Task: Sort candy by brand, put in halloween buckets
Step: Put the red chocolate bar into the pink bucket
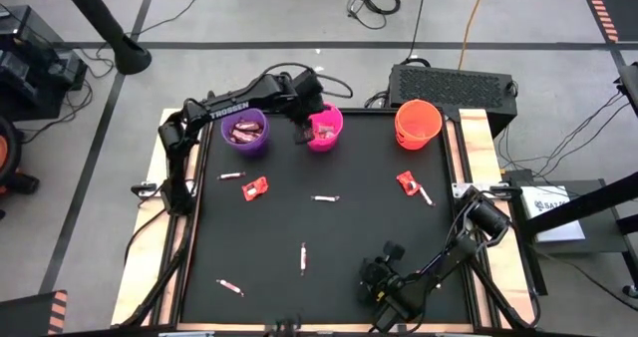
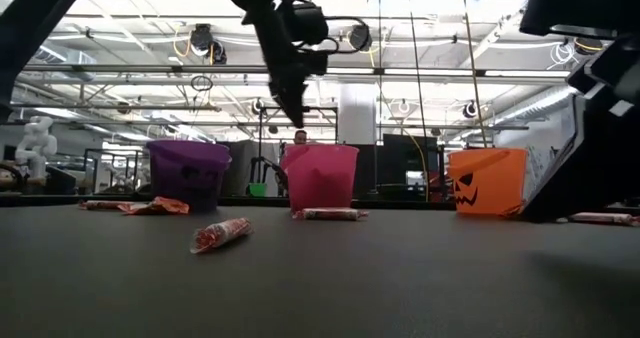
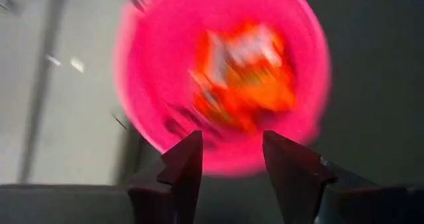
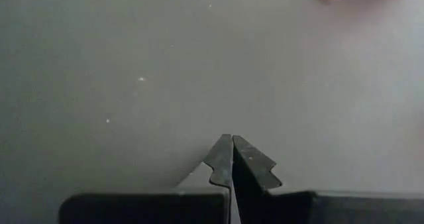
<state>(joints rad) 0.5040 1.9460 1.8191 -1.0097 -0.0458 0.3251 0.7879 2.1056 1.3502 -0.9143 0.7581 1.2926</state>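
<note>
Left jaws (image 3: 230,159): spread, empty, above the pink bucket (image 1: 326,128) holding red-orange candy (image 3: 246,71).
Right jaws (image 4: 232,148): pressed together, empty, over bare surface (image 1: 339,232).
Other buckets: purple (image 1: 245,132), orange (image 1: 418,123).
Writing: "TROSSEN" on left arm (image 1: 229,109).
</note>
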